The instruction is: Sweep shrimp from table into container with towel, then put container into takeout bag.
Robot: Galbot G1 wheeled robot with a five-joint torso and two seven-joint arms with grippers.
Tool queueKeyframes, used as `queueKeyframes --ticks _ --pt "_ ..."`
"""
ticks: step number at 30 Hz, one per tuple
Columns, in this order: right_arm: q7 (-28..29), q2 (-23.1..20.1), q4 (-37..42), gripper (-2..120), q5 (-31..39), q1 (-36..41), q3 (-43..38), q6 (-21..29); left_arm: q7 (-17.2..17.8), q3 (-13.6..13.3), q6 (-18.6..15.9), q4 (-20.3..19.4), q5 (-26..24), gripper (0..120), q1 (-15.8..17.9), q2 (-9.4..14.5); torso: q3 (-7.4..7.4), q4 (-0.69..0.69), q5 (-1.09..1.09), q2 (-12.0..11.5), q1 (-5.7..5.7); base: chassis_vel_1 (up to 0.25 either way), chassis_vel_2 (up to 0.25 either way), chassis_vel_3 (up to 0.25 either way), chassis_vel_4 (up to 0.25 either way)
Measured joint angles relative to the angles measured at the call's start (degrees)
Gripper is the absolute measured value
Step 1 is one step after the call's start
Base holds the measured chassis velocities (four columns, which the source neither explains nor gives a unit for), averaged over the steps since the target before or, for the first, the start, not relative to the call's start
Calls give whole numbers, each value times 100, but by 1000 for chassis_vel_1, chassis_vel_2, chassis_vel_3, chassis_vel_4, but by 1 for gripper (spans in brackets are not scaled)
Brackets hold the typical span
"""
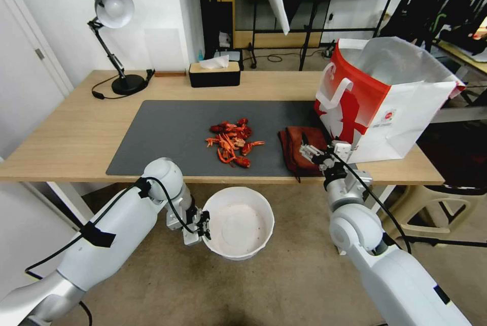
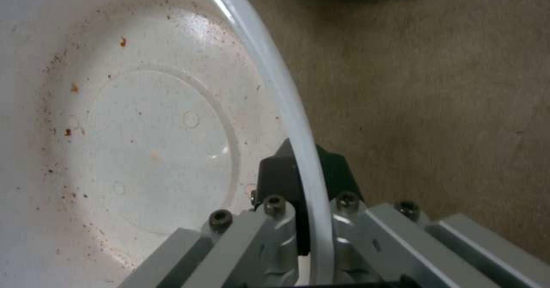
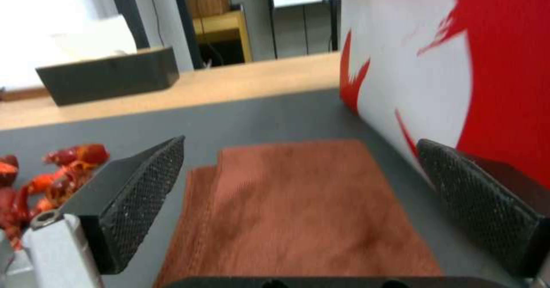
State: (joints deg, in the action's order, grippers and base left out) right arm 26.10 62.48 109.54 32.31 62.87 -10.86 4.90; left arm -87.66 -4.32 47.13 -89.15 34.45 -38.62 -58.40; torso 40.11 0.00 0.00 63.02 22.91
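Left gripper point(image 1: 204, 227) pinches container point(image 1: 238, 228) rim below table point(image 1: 61, 138) edge; right gripper point(image 1: 310, 152), spread over towel point(image 1: 297, 151), judged pre-grasp: close next.

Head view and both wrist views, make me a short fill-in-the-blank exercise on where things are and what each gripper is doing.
1. The left gripper is shut on the rim of the round white plastic ____.
2. The open right gripper hovers over the folded rust-brown ____.
3. The red-orange shrimp lie on the dark grey ____.
4. The red and white paper takeout bag stands to the ____ of the cloth.

Missing words: bowl; towel; mat; right
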Motion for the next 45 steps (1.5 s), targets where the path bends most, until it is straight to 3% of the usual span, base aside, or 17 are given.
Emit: queueKeyframes --ticks 16,35,38,45 --pt "334 162 -573 100 411 -482 418 519 0 43 0 69 -73 0 -18 -5 0 0 0 0 0 0 0 0 0" --pt "442 183 -759 100 519 -689 603 780 1 55 0 200 -148 0 40 -76 -1 -1 -1 0 0 0 0 0 0" --pt "442 183 -765 95 514 -689 605 782 1 58 0 217 -160 0 41 -78 -1 -1 0 0 0 0 0 0 0" --pt "443 163 -750 68 499 -662 597 795 1 59 0 250 -180 0 71 -114 -1 -1 0 0 0 0 0 0 0"
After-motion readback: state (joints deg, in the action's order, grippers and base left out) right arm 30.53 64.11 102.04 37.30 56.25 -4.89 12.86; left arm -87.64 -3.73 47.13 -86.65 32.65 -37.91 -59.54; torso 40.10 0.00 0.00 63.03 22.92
